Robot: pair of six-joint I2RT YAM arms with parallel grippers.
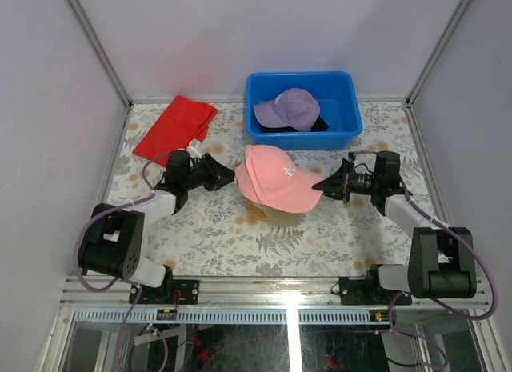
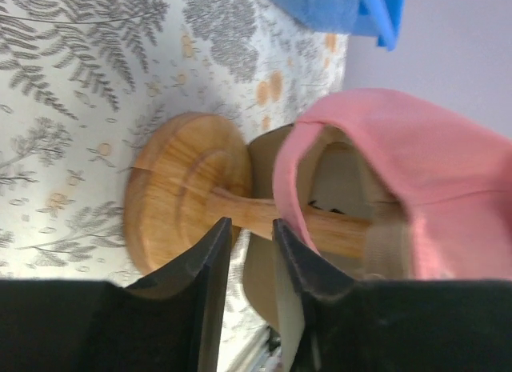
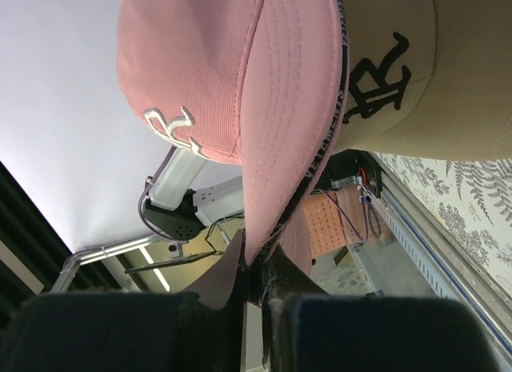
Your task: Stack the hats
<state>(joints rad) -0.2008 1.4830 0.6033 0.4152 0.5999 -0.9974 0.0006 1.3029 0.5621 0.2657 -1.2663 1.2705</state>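
It was a robot lab cell: plain white walls [image 1: 48, 84], aluminium rail [image 1: 280, 290], left arm [image 1: 112, 244] and right arm [image 1: 436, 260] bolted beside the worktop [image 1: 216, 236].

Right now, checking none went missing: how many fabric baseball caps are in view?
4. The pink fabric cap sits over the tan fabric cap, in front of the blue plastic bin; inside it, the purple cap lies atop a mostly hidden black cap.

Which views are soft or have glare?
Top external: sharp, evenly lit, one bright glare streak on the front rail. Left wrist: wooden stand crisp, pink cap and blue bin soft. Right wrist: cap stitching readable, right end effector a dark, blurred mass pinching the brim.
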